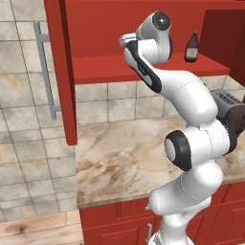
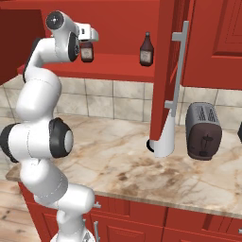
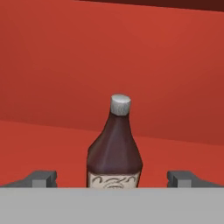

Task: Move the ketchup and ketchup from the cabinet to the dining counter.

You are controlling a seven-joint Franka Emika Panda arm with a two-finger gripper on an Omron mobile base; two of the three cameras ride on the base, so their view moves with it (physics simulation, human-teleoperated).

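Cabinet [image 2: 123, 19] stands open overhead, red inside, its door [image 2: 166, 71] swung out edge-on with the silver bar handle [image 2: 177, 71] facing the room. That leaves the inner shelf [image 1: 143, 67] clear for the arm to reach in from the front.

Below runs a marbled counter [image 2: 142, 165] backed by tiles, carrying a dark toaster [image 2: 203, 130] and a white paper-towel roll [image 2: 163, 139]. This appears to be the worktop, not the dining counter the bottles are bound for.

Arm is raised and folded so the hand [image 3: 111, 178] sits level with the shelf, pointing into the cabinet.

Two ketchup bottles stand upright on the shelf, well apart. Far ketchup [image 2: 146, 49] stands nearer the open door, untouched. Near ketchup [image 3: 114, 148] is directly ahead of the hand in the hand view, centred between the two fingertips [image 3: 41, 178].

Hand is spread fully wide and holds nothing; tips sit either side of the bottle's lower body, apart from it. Alignment looks made for a side grasp low on the body, where the bottle is widest and least likely to tip. Likely step: approach before closing.
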